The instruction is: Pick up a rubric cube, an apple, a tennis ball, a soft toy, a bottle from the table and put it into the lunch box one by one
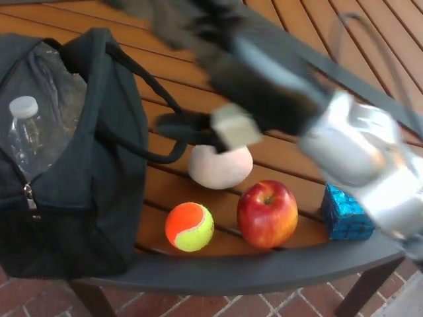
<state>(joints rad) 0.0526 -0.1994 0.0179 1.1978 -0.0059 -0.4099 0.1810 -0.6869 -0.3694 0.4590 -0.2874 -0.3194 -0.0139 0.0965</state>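
Bottle (26, 135) upright inside dark lunch box (99, 198) at left of frame. Right hand (225, 72) blurred across upper centre, fingers' state impossible to tell. Soft toy (220, 166) at centre, just below hand. Tennis ball (190, 226), apple (267, 212), blue cube (346, 212) in row along lower table (291, 20) edge.

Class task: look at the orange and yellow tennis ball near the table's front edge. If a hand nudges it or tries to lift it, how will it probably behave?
The tennis ball is round and sits free on slatted wood, so a nudge would probably roll it. It lies near the table's front rim, so it might drop off. Its fuzzy felt should resist slipping.
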